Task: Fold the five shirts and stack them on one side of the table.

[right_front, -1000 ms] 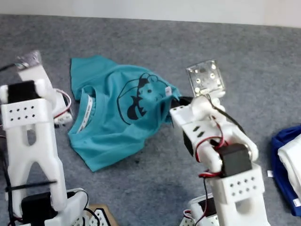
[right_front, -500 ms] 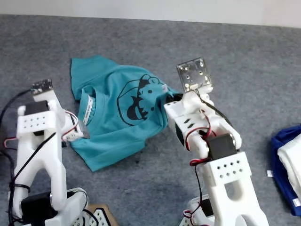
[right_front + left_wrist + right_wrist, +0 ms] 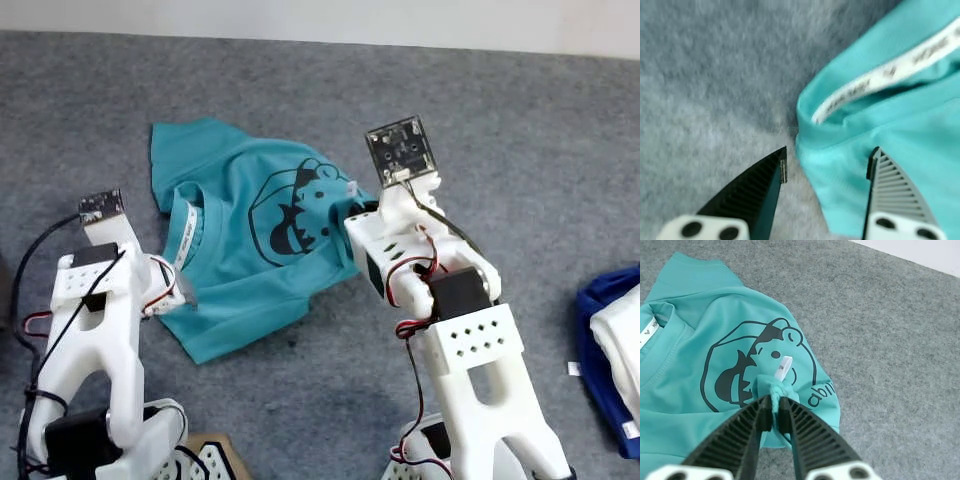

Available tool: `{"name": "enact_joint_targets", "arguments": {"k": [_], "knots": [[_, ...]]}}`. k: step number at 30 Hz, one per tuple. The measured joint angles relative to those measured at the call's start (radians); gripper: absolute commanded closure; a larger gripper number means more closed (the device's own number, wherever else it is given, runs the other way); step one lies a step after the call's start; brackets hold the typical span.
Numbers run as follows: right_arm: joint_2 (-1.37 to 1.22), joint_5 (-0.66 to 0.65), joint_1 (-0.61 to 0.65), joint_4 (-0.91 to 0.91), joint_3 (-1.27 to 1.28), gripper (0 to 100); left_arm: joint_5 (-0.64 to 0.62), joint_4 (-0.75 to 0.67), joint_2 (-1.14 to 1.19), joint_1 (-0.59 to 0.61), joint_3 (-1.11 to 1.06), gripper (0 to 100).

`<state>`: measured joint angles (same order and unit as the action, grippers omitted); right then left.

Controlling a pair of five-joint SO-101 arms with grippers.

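Pinching a bunched fold of the teal shirt (image 3: 225, 215) in my right gripper (image 3: 774, 407), clamped tight; my left gripper (image 3: 830, 162) gapes wide astride its collar edge, holding nothing. It lies crumpled, unfolded, on the carpet (image 3: 540, 130); blue cloth (image 3: 600, 310) sits aside. Folding has barely begun, I judge.

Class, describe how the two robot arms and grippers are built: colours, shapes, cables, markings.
Both the left arm and right arm are white plastic shells with rows of small round holes, black motor blocks, and red, black and white wires. Each wrist carries a square circuit board. The left gripper and right gripper have dark, ridged, pointed fingers on white bases.
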<state>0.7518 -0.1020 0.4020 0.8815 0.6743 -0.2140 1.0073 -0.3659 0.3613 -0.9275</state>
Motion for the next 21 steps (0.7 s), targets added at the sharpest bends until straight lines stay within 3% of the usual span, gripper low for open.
{"name": "enact_joint_targets", "arguments": {"k": [5,13,21], "knots": [[0.0,0.0,0.0,0.0,0.0,99.2,0.0,-0.161,0.0,-0.002,-0.094,76],[0.0,0.0,0.0,0.0,0.0,99.2,0.0,-0.187,0.0,-0.017,-0.1,100],[0.0,0.0,0.0,0.0,0.0,99.2,0.0,-0.19,0.0,-0.061,-0.1,99]]}}
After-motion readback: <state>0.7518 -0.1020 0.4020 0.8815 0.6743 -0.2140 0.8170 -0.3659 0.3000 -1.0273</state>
